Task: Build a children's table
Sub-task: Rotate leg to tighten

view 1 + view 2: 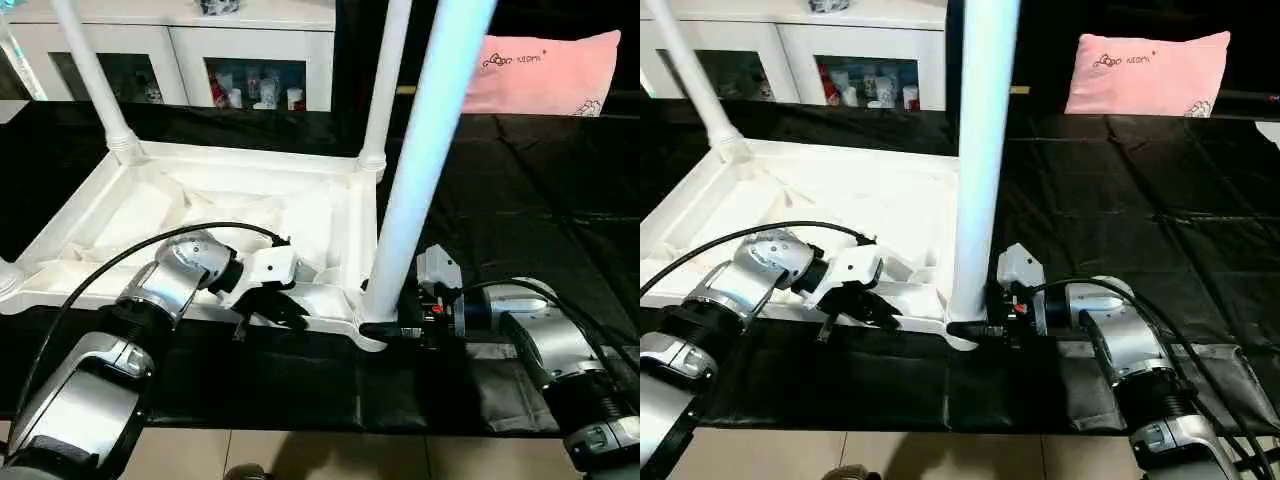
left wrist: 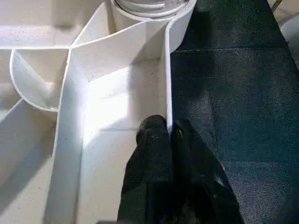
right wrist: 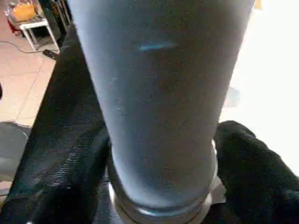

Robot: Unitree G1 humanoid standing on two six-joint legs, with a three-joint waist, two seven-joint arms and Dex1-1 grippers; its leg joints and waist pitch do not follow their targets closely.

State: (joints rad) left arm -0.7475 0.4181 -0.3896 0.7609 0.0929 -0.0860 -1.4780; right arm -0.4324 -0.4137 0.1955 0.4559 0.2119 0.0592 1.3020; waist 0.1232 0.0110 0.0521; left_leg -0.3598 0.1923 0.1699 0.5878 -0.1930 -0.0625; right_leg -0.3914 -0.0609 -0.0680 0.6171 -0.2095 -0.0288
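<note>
We have the children's table (image 1: 250,215) lying upside down on the black sheet (image 1: 520,190), ribbed underside up, so its legs point at the ceiling. Three of them show standing in their corner sockets: two at the far side and the near right leg (image 1: 425,160), which rises straight out of the near right socket (image 1: 372,318) close in front of us.

Our left pincer (image 2: 169,133) is pressed together on the thin near rim (image 2: 167,84) of the upturned top, one finger inside the wall and one outside, a little to the left of that socket. It looks to be steadying the top.

Our right pincer (image 3: 161,154) sits at the very foot of the near right leg, coming in level from the right. Its two fingers (image 3: 247,163) stand on either side of the tube, just above the collar where the tube meets the socket. We cannot tell whether they grip the tube or only bracket it.

What the coming move turns on, as we judge it: the leg's long axis is upright, and our right pincer meets it crosswise at its base, so any turning or pressing home has to work about that upright line. The right arm is the nearer one to the leg, and the left is well placed to hold the top against it.

Beyond the sheet stand a white cabinet (image 1: 180,50) and a pink pillow (image 1: 545,70).
</note>
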